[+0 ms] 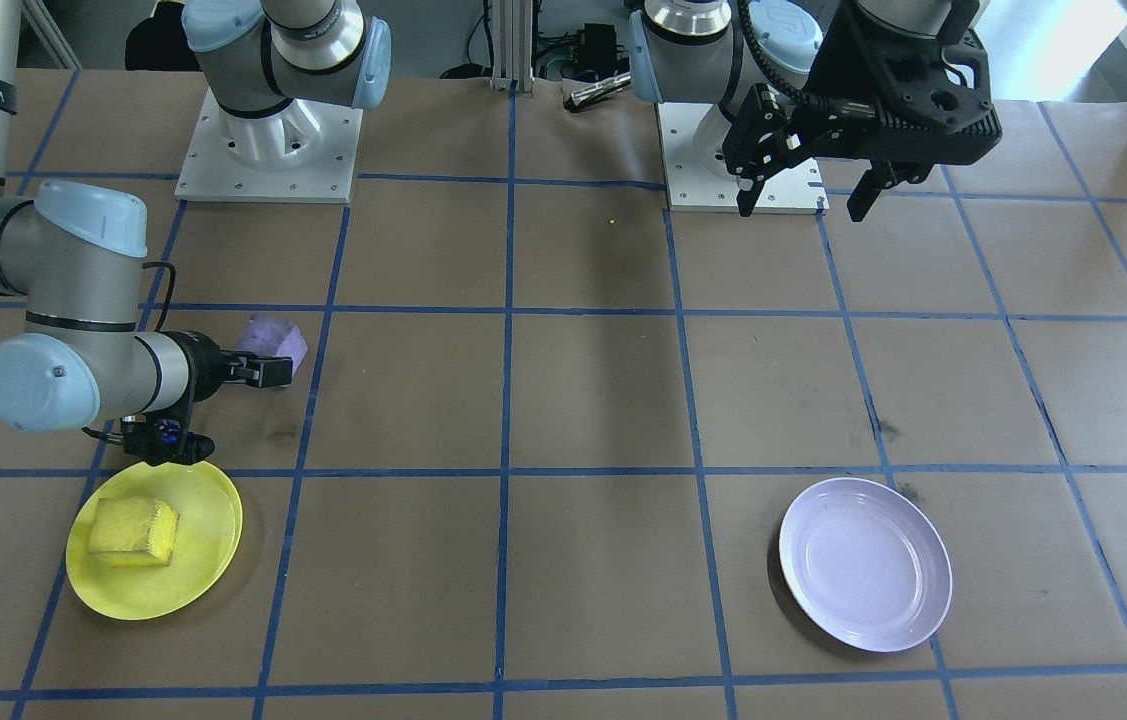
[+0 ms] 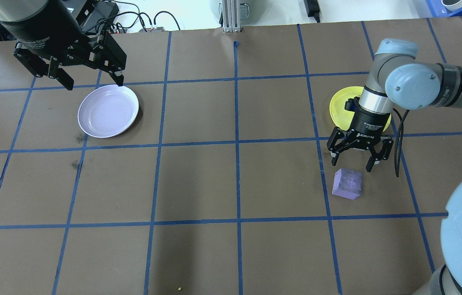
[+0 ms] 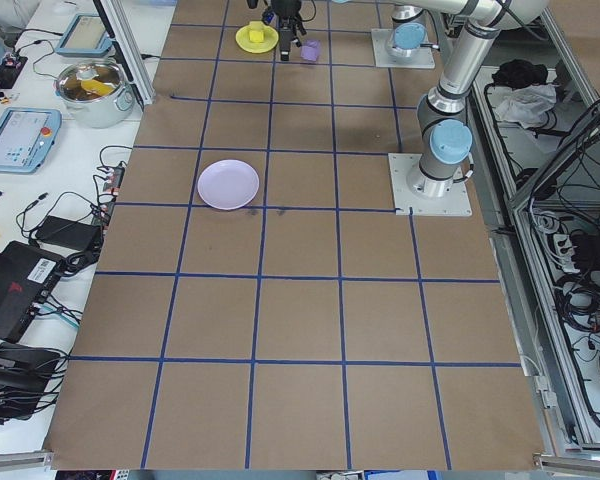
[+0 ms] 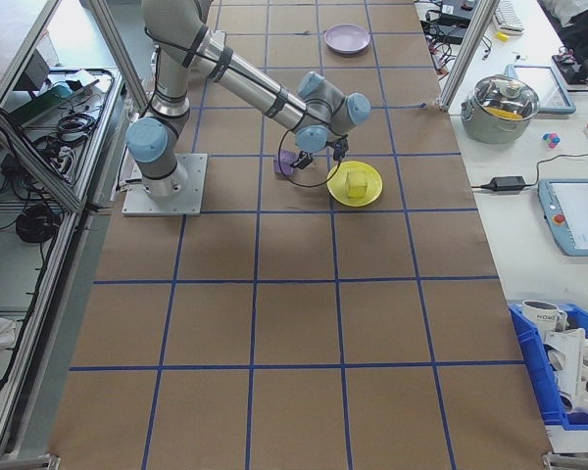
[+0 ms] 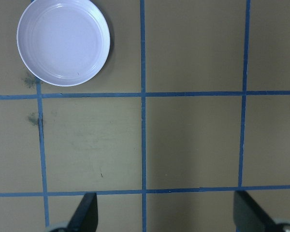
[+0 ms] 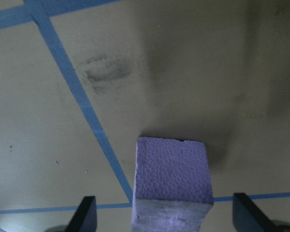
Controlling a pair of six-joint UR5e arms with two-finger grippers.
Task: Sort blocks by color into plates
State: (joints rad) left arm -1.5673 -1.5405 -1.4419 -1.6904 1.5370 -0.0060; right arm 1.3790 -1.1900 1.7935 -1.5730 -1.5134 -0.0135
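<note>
The yellow block (image 1: 133, 530) lies in the yellow plate (image 1: 208, 515) on the robot's right side of the table. The purple block (image 2: 347, 184) rests on the brown table just beside that plate. My right gripper (image 2: 351, 165) hangs open beside the purple block; in the right wrist view the block (image 6: 173, 181) appears between the two fingers, untouched. The lavender plate (image 2: 108, 110) lies bare on the robot's left side. My left gripper (image 2: 94, 85) hovers open and holds nothing, high on my side of that plate.
Blue tape lines (image 2: 237, 143) divide the brown table into squares. The two arm bases (image 1: 268, 150) (image 1: 743, 170) stand at the robot's edge. A side bench with a pot (image 3: 95, 90) and tablets runs along the far edge.
</note>
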